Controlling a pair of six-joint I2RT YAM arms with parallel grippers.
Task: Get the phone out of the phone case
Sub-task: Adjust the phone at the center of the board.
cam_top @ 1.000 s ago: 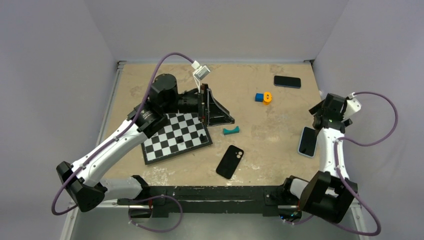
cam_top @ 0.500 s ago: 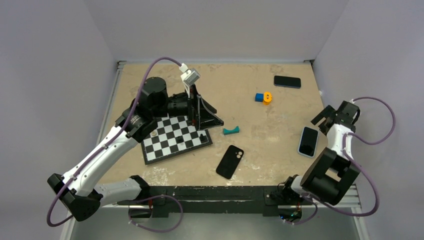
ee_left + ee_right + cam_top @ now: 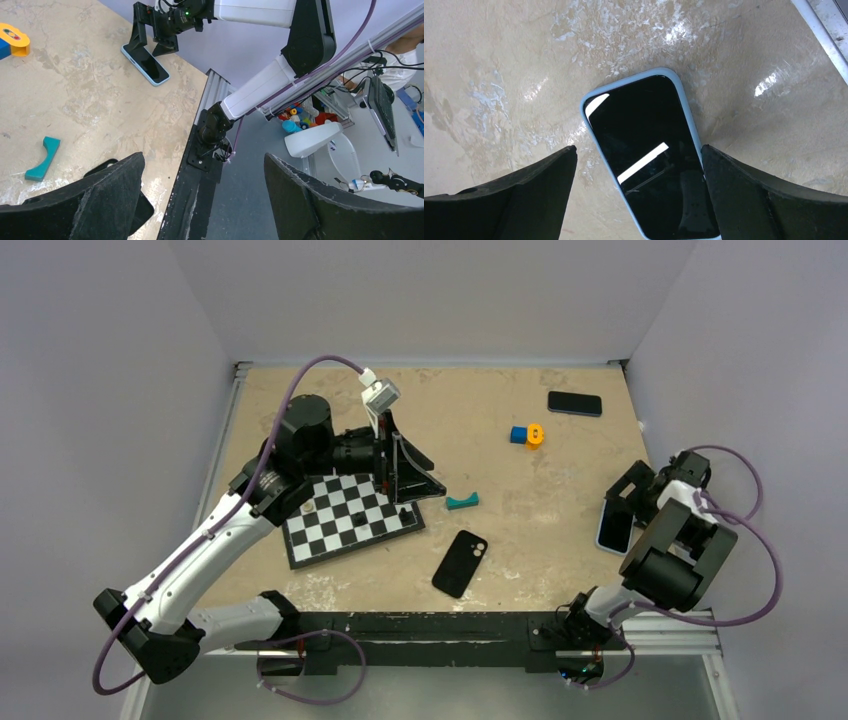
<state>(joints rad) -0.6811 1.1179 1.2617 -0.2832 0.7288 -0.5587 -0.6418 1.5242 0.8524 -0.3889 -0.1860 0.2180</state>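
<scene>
The phone (image 3: 649, 155) lies flat by the table's (image 3: 560, 480) right edge, black screen up, with a light-blue rim. The right claw (image 3: 638, 150) hangs wide open over it. The black phone case (image 3: 460, 562), with two round holes, lies well apart from the phone, and the left claw (image 3: 202, 156) is open too.

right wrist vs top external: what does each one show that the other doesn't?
Only right wrist: the phone's glossy screen with a light streak and pale-blue rim, up close, between the right gripper's open fingers. Only top external: the phone case lying apart from the phone, the chessboard, a second black phone near the far edge. Both: the phone lying screen-up on the table.
</scene>
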